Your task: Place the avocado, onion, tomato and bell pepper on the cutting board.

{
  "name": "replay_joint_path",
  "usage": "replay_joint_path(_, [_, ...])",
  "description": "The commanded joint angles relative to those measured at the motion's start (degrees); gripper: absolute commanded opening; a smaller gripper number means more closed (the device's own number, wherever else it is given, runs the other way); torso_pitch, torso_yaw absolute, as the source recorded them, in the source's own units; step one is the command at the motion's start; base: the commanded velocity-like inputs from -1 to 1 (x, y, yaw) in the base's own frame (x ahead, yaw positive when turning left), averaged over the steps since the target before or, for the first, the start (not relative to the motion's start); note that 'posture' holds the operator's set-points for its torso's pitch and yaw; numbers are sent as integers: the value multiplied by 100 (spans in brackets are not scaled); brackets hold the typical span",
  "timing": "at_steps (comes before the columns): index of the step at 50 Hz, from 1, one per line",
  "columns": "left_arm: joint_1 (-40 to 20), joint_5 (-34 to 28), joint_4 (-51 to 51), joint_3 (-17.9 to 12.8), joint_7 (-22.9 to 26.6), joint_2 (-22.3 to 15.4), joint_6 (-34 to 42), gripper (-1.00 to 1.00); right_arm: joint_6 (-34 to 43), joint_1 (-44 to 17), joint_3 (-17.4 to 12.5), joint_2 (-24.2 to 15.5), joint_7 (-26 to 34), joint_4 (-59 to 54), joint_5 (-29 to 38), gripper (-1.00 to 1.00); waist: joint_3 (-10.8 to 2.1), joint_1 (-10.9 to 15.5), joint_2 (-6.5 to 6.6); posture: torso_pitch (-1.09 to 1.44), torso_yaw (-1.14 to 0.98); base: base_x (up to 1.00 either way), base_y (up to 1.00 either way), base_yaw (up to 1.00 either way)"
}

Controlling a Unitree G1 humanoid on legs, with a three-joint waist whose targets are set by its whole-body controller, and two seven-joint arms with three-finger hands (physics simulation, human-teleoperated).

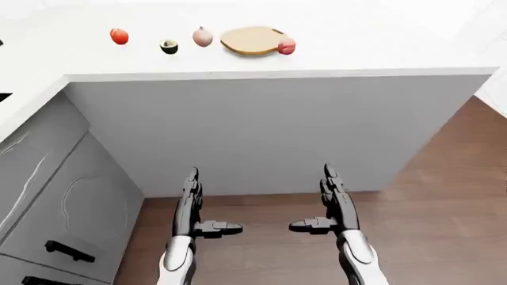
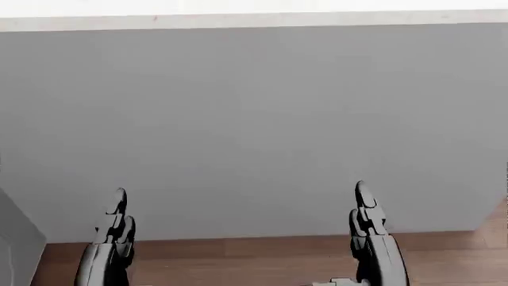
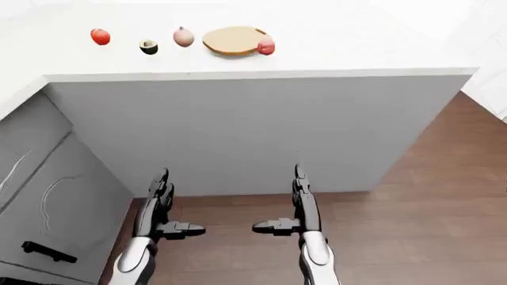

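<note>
On the white counter (image 1: 356, 59) at the top of the left-eye view lie, left to right, a red tomato (image 1: 119, 36), a halved avocado (image 1: 169, 46), a pinkish onion (image 1: 202, 37) and a round wooden cutting board (image 1: 252, 40). A red bell pepper (image 1: 287, 46) rests at the board's right edge. My left hand (image 1: 192, 202) and right hand (image 1: 328, 199) hang low over the floor, far below the counter top. Both are open, fingers straight, thumbs pointing inward, holding nothing.
The counter's tall grey side panel (image 1: 269, 130) stands between me and the food. Grey cabinet doors with black handles (image 1: 69, 252) run along the left. Wooden floor (image 1: 444, 202) stretches right and below.
</note>
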State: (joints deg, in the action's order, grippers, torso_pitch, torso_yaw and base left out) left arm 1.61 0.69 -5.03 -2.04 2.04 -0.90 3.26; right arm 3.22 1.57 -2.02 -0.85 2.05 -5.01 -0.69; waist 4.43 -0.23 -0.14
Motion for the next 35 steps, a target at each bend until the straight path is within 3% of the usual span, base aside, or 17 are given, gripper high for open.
replay_joint_path(1, [-267,-9,705,-10,-38,-38,-66,100,43,-344,72,-10,-44,776,50,100,-5,-12,-45,0,0,0,0,0])
replay_joint_path(3, [-253,-22,949,-27,-25,-58,129,100,191,-318,99,-12,-8,1038,56,100,-374,57,-9,0,0,0,0,0])
replay_joint_path(5, [-275,-6,1211,-32,-13,-59,400,100,390,-349,99,-31,-1,1227,108,100,-112,44,-34,0,0,0,0,0])
replay_joint_path(7, [-325,-46,1315,-26,-3,-68,502,100,496,-386,68,-48,8,1344,135,100,-387,48,-38,0,0,0,0,0])
replay_joint_path(11, [-513,-116,1521,-51,-27,-97,740,100,1002,-549,22,-133,67,1922,236,100,-460,65,-33,0,0,0,0,0])
replay_joint_path(16, [-1368,-87,1721,-170,-147,-180,1366,100,1496,-1038,-132,-322,298,2231,549,100,-499,63,-31,0,0,0,0,0])
replay_joint_path(17, [-1504,-95,1786,-162,-144,-222,1466,100,1622,-1199,-152,-408,328,2318,691,100,-639,51,1,0,0,9,20,0])
replay_joint_path(19, [-1606,-111,1848,-199,-125,-294,1557,100,1814,-1316,-273,-404,371,2550,611,100,-464,33,-33,0,0,10,20,0])
replay_joint_path(22, [-1817,-64,2016,-292,-172,-363,1787,100,2390,-1121,-425,-475,545,3465,564,100,-440,-1,43,0,0,14,20,0])
replay_joint_path(23, [-1869,-40,2061,-311,-201,-366,1834,100,2519,-1162,-419,-490,563,3596,601,100,-426,-1,142,0,0,16,20,0])
replay_joint_path(25, [-1929,2,2263,-333,-319,-371,2000,100,2699,-1394,-349,-437,506,3729,606,100,-400,-34,467,0,0,16,20,0])
replay_joint_path(26, [-1940,-40,2410,-319,-313,-421,2106,100,2757,-1551,-266,-446,495,3649,660,100,-390,-3,321,0,0,18,20,0])
replay_joint_path(28, [-2034,41,2658,-406,-333,-452,2351,100,2997,-1790,-292,-485,474,3761,714,100,-336,-49,370,0,0,18,21,0])
replay_joint_path(30, [-2092,97,2912,-428,-347,-483,2560,100,3215,-1810,-251,-509,538,4017,728,100,-377,-40,310,0,0,19,20,0])
replay_joint_path(35, [-2096,44,3181,-410,-355,-555,2709,100,3158,-1899,-259,-497,571,3897,747,100,-303,19,129,0,0,19,20,0])
